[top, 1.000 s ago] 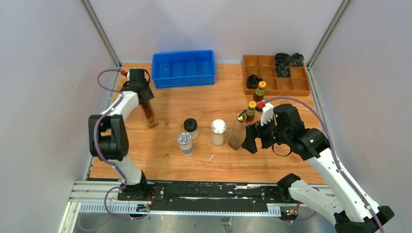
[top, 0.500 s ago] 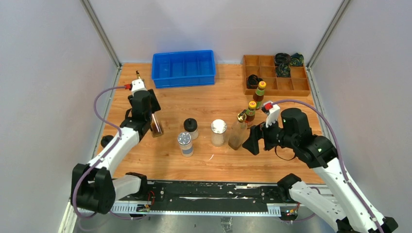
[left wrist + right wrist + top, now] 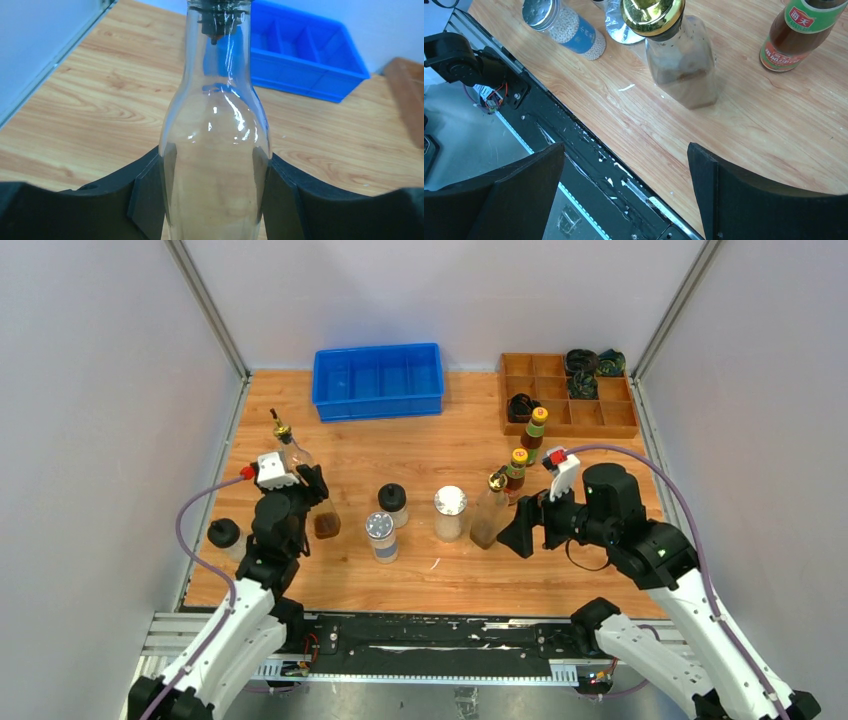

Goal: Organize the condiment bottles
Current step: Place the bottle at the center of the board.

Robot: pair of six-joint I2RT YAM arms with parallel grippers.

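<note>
Left arm extends up left side of frame. Left gripper [image 3: 215,200] clamped on first cruet [image 3: 293,453], which is tilted, spout toward upper left. Right arm bent at right. Right gripper [image 3: 624,170] spread wide, holding nothing, just beside second cruet [image 3: 489,512] upright at centre.

bin [image 3: 380,405] back centre | tray [image 3: 572,430] right of it | shaker [image 3: 451,512] mid-table | sauce bottle [image 3: 516,470] to its back right
</note>
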